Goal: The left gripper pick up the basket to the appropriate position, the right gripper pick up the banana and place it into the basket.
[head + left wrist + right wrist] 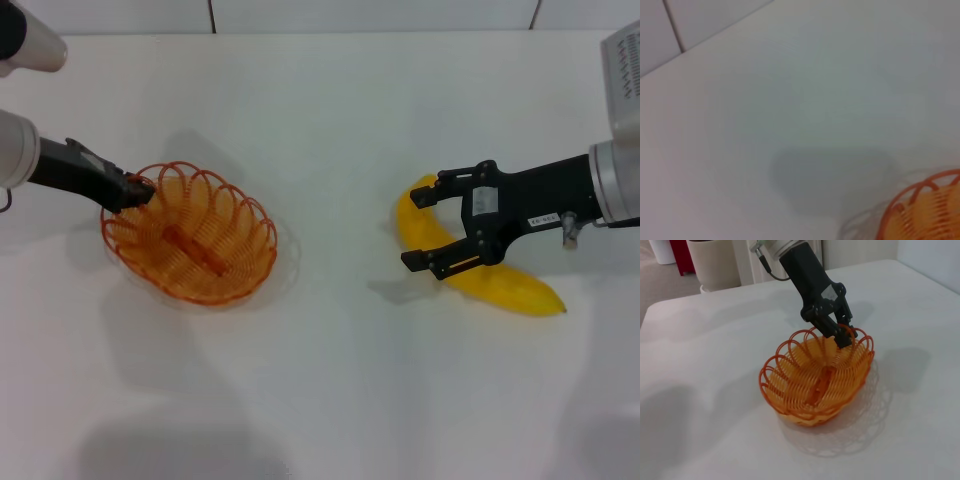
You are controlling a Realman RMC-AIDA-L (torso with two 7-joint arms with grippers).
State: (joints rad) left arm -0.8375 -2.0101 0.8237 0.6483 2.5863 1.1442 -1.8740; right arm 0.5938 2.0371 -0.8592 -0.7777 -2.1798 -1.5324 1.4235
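With left end effector closing on rim of tilted basket at 9 o'clock on desk, right end effector released, above banana at 3 o'clock: likely slip from thin rim pinch, or banana rolling clear at closure.

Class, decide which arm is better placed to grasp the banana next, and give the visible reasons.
The right. The right gripper hangs open directly over the banana, fingers crossing above it. The left gripper is across the table, closing on the basket rim.
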